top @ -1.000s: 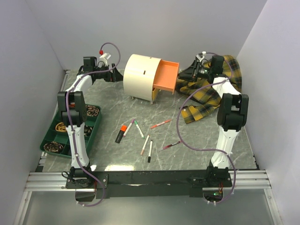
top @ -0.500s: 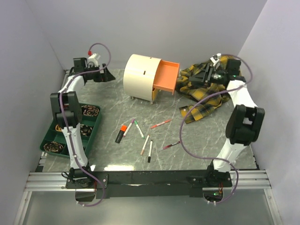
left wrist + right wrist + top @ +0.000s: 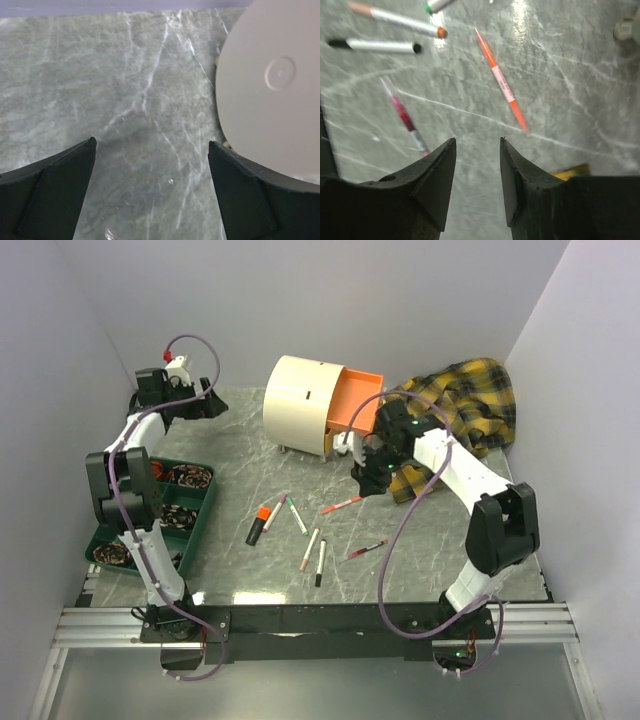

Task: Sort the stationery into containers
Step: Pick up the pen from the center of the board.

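One pen is cut off by the top edge of the right wrist view, and some of the others there are blurred. The right fingers [image 3: 437,175] are held slightly apart with nothing between them, above the table [image 3: 560,100]. The orange pen [image 3: 502,85] lies just beyond their tips, and the red pen [image 3: 405,117] is off to the side of one finger. The left fingers [image 3: 60,185] are spread wide. Only the round side of the cream cabinet [image 3: 270,85] is seen, beyond one tip. The orange drawer [image 3: 356,400] is pulled out behind the right fingers, and what it holds cannot be made out. The orange-capped marker [image 3: 259,526] lies well apart from both pairs. The dark coils in the green tray [image 3: 198,512] cannot be identified.
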Controlling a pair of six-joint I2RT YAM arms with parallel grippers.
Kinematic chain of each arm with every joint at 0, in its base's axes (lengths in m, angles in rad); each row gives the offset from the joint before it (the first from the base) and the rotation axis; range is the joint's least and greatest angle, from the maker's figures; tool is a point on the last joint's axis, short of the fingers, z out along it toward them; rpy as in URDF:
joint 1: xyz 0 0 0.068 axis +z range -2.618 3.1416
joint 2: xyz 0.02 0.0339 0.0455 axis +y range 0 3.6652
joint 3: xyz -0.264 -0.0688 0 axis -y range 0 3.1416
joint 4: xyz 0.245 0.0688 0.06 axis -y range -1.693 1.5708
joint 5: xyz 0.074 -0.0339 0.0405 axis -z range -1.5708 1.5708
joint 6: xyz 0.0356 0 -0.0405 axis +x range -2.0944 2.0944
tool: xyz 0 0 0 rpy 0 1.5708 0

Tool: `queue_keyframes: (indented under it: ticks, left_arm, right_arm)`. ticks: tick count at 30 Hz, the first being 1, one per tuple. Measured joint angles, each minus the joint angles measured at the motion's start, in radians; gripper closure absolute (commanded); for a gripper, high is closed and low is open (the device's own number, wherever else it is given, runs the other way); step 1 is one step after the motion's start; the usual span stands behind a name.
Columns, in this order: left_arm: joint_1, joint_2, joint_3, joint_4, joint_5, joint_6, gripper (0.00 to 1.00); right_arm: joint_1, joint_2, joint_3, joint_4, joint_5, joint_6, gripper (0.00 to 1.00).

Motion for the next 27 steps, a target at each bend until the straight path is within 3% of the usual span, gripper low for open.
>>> queue_keyframes:
  ticks: [12, 27]
  left_arm:
    - [-0.002, -0.18, -0.212, 0.066, 0.035, 0.012, 0.01]
    - [-0.002, -0.206, -0.23, 0.104, 0.055, 0.002, 0.01]
  right_arm:
    - [0.166, 0.219, 0.048, 0.04, 0.138, -0.2, 0.57]
    - [0.203, 0.34, 0.103, 0.077, 0.22, -0.258, 0.64]
